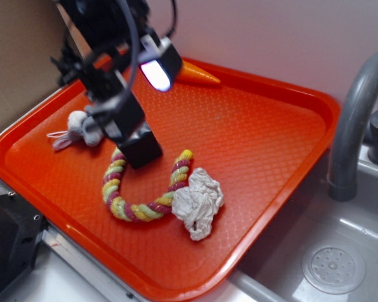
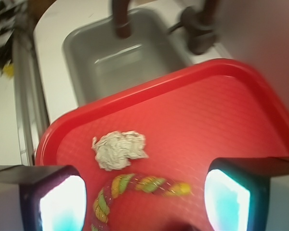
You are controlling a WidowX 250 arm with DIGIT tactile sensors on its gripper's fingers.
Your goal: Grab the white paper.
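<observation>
The white paper (image 1: 198, 202) is a crumpled off-white wad on the orange tray (image 1: 264, 126), near its front right edge, touching one end of a coloured rope toy (image 1: 142, 189). In the wrist view the paper (image 2: 119, 149) lies ahead and left of centre, past the rope (image 2: 139, 187). My gripper (image 1: 148, 104) hangs above the tray's left middle, over the rope's curve, well left and back of the paper. Its jaws stand wide apart and empty; the two lit pads (image 2: 62, 204) frame the wrist view (image 2: 144, 204).
A grey-and-white plush mouse (image 1: 82, 129) lies at the tray's left. An orange cone (image 1: 198, 74) lies at the tray's back edge. A grey sink (image 1: 331, 258) with a faucet (image 1: 356, 119) sits right of the tray. A dark object (image 1: 6, 242) stands at front left.
</observation>
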